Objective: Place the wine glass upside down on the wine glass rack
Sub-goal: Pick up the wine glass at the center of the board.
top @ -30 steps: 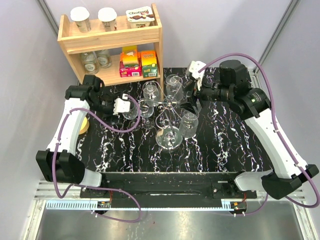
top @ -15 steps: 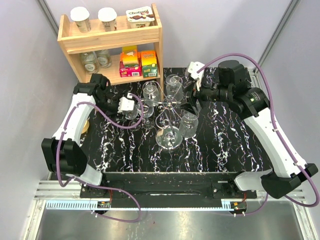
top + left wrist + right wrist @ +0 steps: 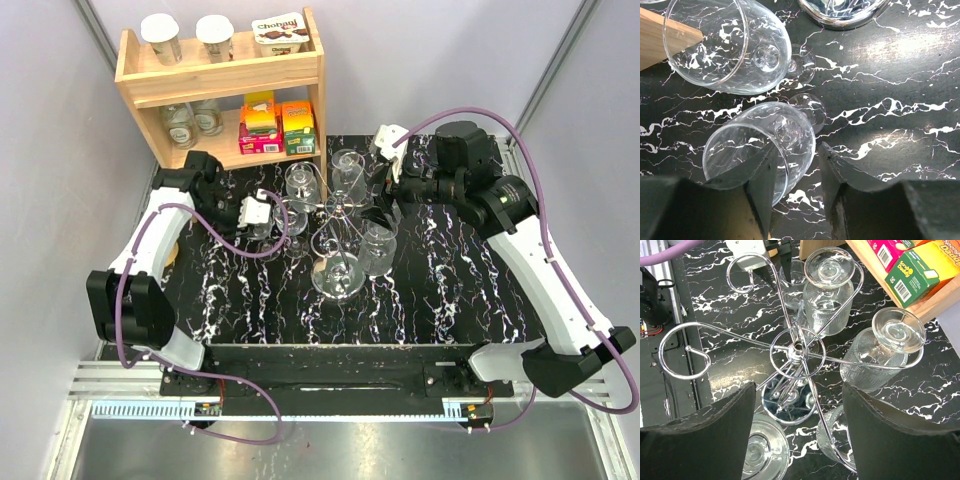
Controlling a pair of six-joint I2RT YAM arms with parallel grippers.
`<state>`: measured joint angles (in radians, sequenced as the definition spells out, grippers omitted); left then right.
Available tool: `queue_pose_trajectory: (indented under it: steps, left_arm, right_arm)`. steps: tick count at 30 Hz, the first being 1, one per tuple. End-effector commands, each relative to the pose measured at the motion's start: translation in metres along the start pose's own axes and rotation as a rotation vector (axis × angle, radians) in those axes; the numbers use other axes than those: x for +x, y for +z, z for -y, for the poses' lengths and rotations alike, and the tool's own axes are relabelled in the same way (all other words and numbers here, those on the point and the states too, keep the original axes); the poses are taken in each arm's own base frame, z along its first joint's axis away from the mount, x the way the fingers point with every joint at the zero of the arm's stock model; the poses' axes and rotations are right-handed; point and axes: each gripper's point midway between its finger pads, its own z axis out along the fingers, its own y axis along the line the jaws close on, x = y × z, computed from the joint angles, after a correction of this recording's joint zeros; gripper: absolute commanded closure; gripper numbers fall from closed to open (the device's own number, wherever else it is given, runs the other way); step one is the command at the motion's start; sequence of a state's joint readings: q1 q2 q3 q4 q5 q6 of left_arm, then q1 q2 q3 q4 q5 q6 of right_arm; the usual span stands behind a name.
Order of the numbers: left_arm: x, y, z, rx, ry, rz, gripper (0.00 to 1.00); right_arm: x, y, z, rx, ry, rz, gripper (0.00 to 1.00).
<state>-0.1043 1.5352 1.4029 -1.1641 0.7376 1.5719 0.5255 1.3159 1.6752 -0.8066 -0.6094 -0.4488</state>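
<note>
Left tool: part-open, straddling the rim of the wine glass, which stands upright on your worktop.
Right tool: wide open, empty, over the wine glass rack.
Writing: "Chobani" on the tub atop the wooden shelf.

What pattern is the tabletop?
The tabletop is black with white marble veins, clearest in the left wrist view.
</note>
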Motion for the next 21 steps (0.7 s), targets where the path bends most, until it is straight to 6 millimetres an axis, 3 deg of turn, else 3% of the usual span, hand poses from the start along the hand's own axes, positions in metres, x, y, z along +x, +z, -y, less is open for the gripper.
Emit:
queue_pose_trajectory:
  steps: [1,7,12,16,21]
  left_arm:
    - [-0.003,0.004,0.000,0.003,0.025,0.026,0.61]
    - [-0.003,0.001,-0.001,-0.009,0.015,0.013,0.78]
    - [-0.003,-0.004,0.002,-0.022,-0.023,-0.008,0.99]
    - [-0.007,-0.011,0.003,-0.076,-0.090,-0.010,1.00]
    - [-0.010,-0.018,0.022,-0.116,-0.088,-0.010,1.00]
  right_arm:
    - [-0.006,-0.008,0.004,0.037,-0.031,0.020,0.25]
    - [-0.006,-0.009,0.004,0.042,-0.033,0.018,0.25]
    - [-0.005,-0.008,0.004,0.042,-0.032,0.016,0.25]
    - [-0.007,-0.011,0.004,0.048,-0.039,0.021,0.25]
    - [-0.009,-0.012,0.002,0.045,-0.041,0.027,0.25]
